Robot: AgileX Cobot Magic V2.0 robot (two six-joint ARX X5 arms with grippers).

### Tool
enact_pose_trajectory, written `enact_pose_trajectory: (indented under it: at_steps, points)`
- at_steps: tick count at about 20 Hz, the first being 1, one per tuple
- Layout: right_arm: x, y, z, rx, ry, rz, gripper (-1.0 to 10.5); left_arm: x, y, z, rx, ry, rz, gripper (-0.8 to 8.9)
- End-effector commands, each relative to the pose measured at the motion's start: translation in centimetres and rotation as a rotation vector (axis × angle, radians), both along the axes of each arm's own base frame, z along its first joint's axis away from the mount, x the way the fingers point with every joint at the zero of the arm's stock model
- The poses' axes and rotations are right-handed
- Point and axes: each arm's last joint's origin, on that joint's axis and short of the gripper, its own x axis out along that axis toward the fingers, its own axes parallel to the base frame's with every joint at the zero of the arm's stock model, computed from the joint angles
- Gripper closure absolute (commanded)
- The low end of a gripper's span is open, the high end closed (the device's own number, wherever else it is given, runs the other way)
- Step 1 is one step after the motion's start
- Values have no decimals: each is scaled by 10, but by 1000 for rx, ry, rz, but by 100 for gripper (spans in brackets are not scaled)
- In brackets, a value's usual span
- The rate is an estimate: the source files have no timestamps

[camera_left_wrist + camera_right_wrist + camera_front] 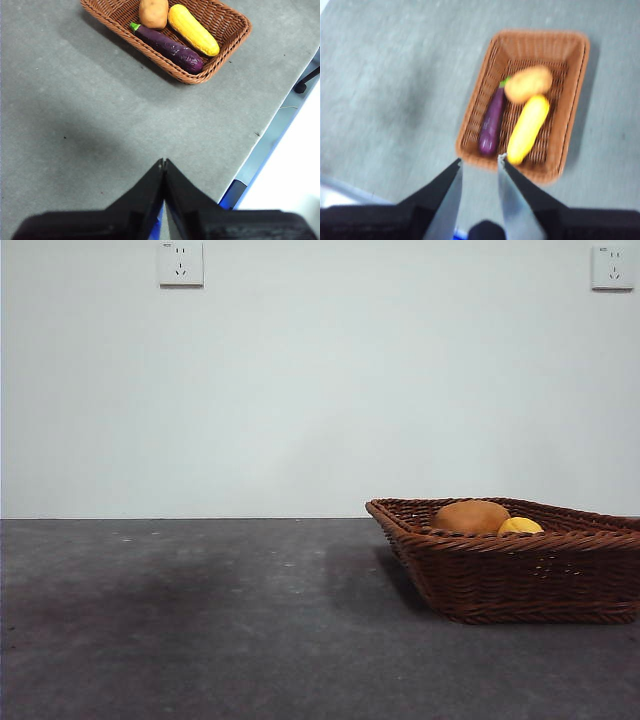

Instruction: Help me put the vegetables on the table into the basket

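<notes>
The right gripper (479, 161) stands open and empty, above the near rim of the basket (572, 105). Just beyond its tips lie the eggplant (491, 122), the corn (527, 129) and the potato (528, 84), side by side. The left gripper (163, 162) is closed on nothing, with the basket well ahead of it.

The vegetables look light and stiff; the eggplant seems glossy, maybe slippery, best taken at its middle. The right wrist picture is blurred. From the front, the basket wall hides the eggplant.

A bare lab-like test room: white wall with sockets (180, 263) above a grey table (200, 620).
</notes>
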Motion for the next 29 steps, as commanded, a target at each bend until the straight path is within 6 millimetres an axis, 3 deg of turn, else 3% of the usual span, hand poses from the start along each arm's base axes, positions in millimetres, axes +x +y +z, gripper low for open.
enact_pose_trajectory:
  at_steps: [1,2,6,14,20,29]
  points:
    - [-13,-1,1,-16,-16,18,894,1,0,-2,1,0,-2,821]
    - [-18,-1,2,-16,-30,19,969,1,0,-2,1,1,-1,821]
    - [-33,-2,6,-14,-78,19,958,1,0,-2,0,2,0,819]
    - [-31,-2,6,-10,-66,9,945,1,0,-2,6,-4,3,818]
    - [-6,0,-1,-15,10,10,946,1,0,-2,6,-4,4,818]
    - [53,3,-26,-27,199,11,946,3,0,1,38,-69,20,817]
